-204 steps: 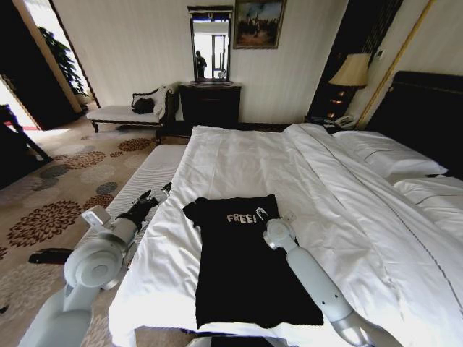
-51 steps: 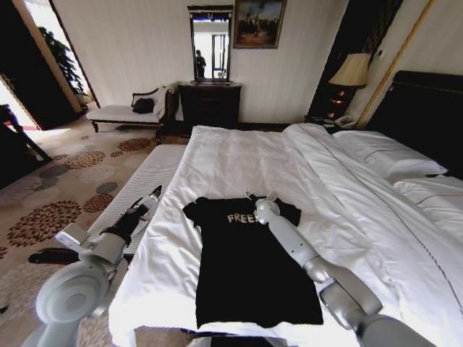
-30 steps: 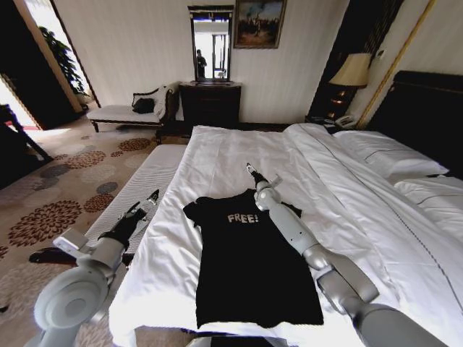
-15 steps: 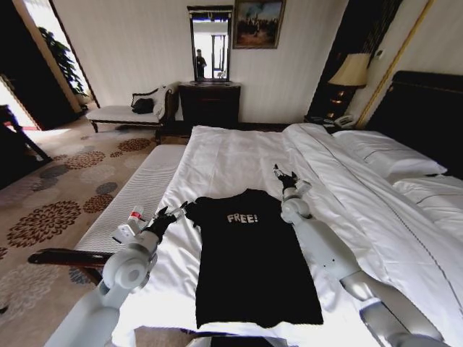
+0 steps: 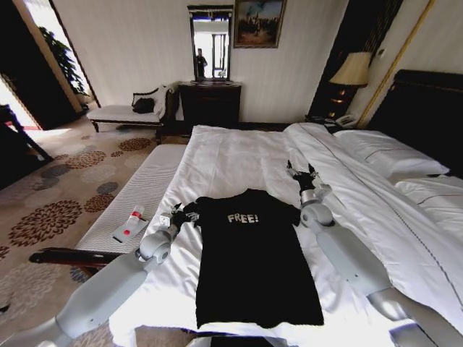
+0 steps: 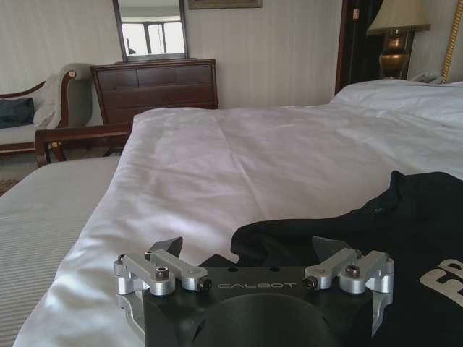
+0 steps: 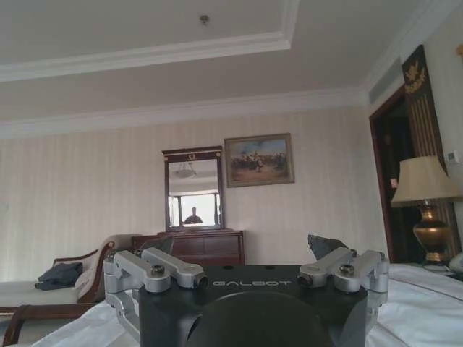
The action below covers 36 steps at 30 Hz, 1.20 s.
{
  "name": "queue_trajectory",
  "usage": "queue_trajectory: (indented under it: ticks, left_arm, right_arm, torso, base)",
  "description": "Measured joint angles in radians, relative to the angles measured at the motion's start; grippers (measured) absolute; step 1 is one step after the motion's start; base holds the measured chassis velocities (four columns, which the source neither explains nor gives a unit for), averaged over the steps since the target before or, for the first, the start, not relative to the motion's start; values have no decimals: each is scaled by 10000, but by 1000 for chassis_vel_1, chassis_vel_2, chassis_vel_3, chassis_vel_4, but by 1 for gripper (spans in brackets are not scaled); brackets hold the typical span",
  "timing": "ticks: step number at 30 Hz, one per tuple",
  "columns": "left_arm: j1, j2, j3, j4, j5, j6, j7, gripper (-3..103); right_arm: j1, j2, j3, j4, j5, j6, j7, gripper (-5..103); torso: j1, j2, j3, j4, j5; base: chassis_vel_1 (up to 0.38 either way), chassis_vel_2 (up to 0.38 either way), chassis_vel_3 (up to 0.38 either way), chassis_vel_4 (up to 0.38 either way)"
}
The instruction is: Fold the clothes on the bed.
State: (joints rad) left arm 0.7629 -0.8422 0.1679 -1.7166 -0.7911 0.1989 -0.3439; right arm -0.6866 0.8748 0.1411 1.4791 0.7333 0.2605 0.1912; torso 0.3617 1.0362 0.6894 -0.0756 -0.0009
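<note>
One limp black T-shirt [image 5: 253, 267]: pinch at sleeve hems. Left gripper [image 5: 181, 215] and right gripper [image 5: 302, 173] both spread.

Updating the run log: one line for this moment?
T-shirt flat on bed | left gripper open at sleeve | right gripper open, raised

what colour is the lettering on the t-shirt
White, on the black T-shirt; the "FREE!" lettering shows best in the head view.
</note>
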Motion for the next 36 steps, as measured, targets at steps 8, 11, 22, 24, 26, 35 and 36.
queue_trajectory:
  ticks: [8,11,22,24,26,35,36]
  left_arm:
    - [-987,-508,955,1108,-66,32,30,100]
    - [-1306,-558,1305,1462,-62,55,61,100]
    - [-3224,-1462,2801,3585,103,53,197,100]
    - [-3518,-1756,2977,4101,222,10,239,100]
    - [-3791,-2041,3101,4618,330,-26,257,100]
    - [-4516,-2949,3035,6252,738,-310,312,100]
    - [-4598,-3050,2940,6453,720,-316,323,100]
  right_arm:
    - [-846,13,430,614,-329,71,19,100]
    - [-969,100,509,700,-229,-65,301,100]
    - [-1039,325,599,765,98,-351,911,100]
    - [-1051,340,623,765,126,-369,957,100]
    - [-1062,350,657,764,146,-380,981,100]
    - [-1273,372,777,793,148,-391,1004,100]
    - [-1295,382,783,793,142,-392,1006,100]
  torso:
    - [-1,-1,0,-6,5]
    - [0,-1,0,4,4]
    - [0,0,0,-1,4]
    - [0,0,0,0,4]
    - [0,0,0,0,4]
    - [0,0,0,-1,5]
    - [0,0,0,-1,5]
  base:
    - [0,0,0,0]
    - [0,0,0,0]
    - [0,0,0,0]
    - [0,0,0,0]
    - [0,0,0,0]
    - [0,0,0,0]
    - [0,0,0,0]
